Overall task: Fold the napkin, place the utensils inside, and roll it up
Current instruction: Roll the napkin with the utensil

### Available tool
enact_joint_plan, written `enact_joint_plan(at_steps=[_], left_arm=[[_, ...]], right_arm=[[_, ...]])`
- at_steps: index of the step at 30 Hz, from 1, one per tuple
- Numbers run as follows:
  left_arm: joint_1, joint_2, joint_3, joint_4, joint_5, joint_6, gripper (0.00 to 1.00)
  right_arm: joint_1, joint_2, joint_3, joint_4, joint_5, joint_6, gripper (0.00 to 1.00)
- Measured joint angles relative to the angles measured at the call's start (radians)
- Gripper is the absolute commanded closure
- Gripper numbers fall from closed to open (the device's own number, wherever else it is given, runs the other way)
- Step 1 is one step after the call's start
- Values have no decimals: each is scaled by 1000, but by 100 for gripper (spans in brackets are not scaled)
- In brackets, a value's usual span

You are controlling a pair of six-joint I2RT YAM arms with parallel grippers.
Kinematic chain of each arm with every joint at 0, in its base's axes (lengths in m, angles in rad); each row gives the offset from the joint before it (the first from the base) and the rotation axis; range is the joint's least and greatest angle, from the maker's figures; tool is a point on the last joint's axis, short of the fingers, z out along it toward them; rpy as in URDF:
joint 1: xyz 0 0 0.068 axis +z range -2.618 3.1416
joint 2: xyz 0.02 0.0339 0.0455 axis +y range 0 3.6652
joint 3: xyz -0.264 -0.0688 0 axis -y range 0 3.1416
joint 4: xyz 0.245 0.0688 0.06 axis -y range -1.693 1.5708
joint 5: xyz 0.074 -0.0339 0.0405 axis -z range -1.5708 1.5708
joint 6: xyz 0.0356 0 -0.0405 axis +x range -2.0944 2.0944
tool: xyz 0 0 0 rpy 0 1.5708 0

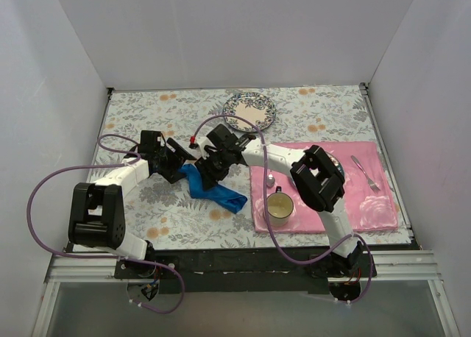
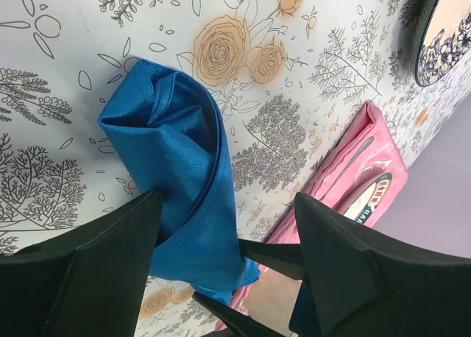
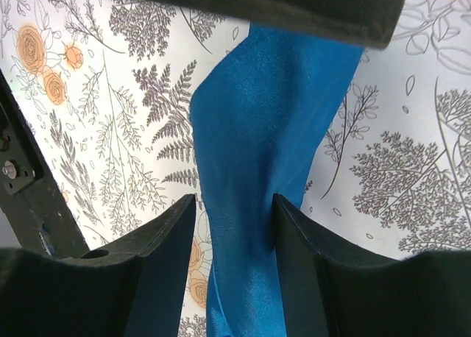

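Bright blue plain cloth napkin (image 1: pixel 215 190): no print, slight sheen. Flat printed tablecloth (image 1: pixel 147 116): white w/ grey leaf sketches + orange roses. Glossy pink rectangular placemat (image 1: pixel 372 201). Round china plate (image 1: pixel 250 110): dark-blue floral rim, pale pink centre. Cream ceramic mug (image 1: pixel 280 207). Slim silver metal fork (image 1: pixel 366 173).

From above, I lose the upper end of the napkin (image 1: pixel 215 190) beneath the left hand (image 1: pixel 180 162) and right hand (image 1: pixel 208 174), which crowd over it. My right arm's elbow (image 1: pixel 318 176) covers part of the pink placemat (image 1: pixel 368 204). The left wrist camera cuts the plate (image 2: pixel 445 43) off at its edge, and the napkin's lower end slips behind the left fingers (image 2: pixel 88 278). On the right wrist camera the cloth runs out the bottom and under a dark shape (image 3: pixel 243 6) on top. Whether the right fingers (image 3: pixel 147 271) actually pinch it, I can't tell.
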Motion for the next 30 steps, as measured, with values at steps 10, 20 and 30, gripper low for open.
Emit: enact_joint_plan(at_steps=[10,20,30], left_arm=[[0,8,-1,18,1,0,28],[0,6,-2,18,2,0,29],[0,-1,-2,18,5,3,29]], right_arm=[[5,-20,-42,5,30,15,38],[20,-69,-42,-2,53,16,39],[27,-77,-112,26,53,31,48]])
